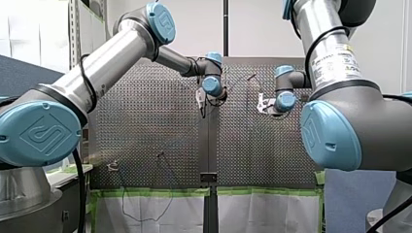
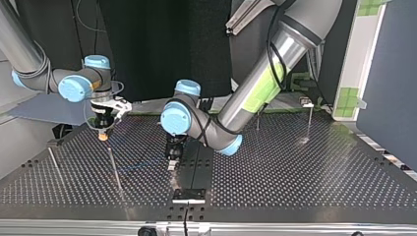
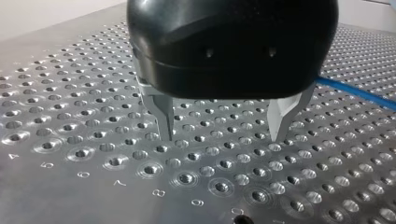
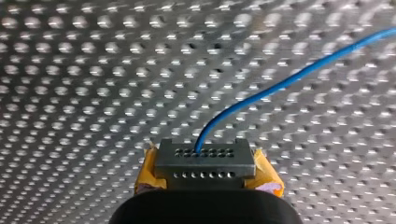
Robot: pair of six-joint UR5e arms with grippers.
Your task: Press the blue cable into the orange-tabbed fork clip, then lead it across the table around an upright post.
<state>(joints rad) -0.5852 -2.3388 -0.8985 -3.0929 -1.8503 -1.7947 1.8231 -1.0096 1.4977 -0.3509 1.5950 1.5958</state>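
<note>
The perforated metal table (image 2: pixel 295 177) fills the scene, a dull silver plate drilled with rows of round countersunk holes, and in the left wrist view small engraved numerals run along one row. Two arms are at work over it, both with grey metal tubes and pale blue joint caps. My left arm (image 1: pixel 102 63) reaches in to the table's middle, and my right arm (image 2: pixel 29 59) comes in at the top view's left. The left gripper (image 3: pixel 222 137) has a glossy black rounded body and two bare metal fingers tapering to points. They're spread wide, released, nothing between them, tips just above the plate. The right gripper (image 4: pixel 203 154) is clenched on the blue cable (image 4: pixel 280 86). Its finger ends meet as one grey metal block dotted with two rows of tiny holes, with a yellow pad (image 4: pixel 149 172) flaring out at each side. There's one cable, thin, smooth, round and bright blue. It comes straight out from between the right gripper's closed fingers and sweeps away over the holes in one easy curve. In the left wrist view a stretch of it lies just above or on the plate, off beside the left gripper, close by the right-hand finger's base. At the top view's right, far side, I count two thin upright posts (image 2: pixel 310 120), slender grey rods standing well apart from both grippers.
</note>
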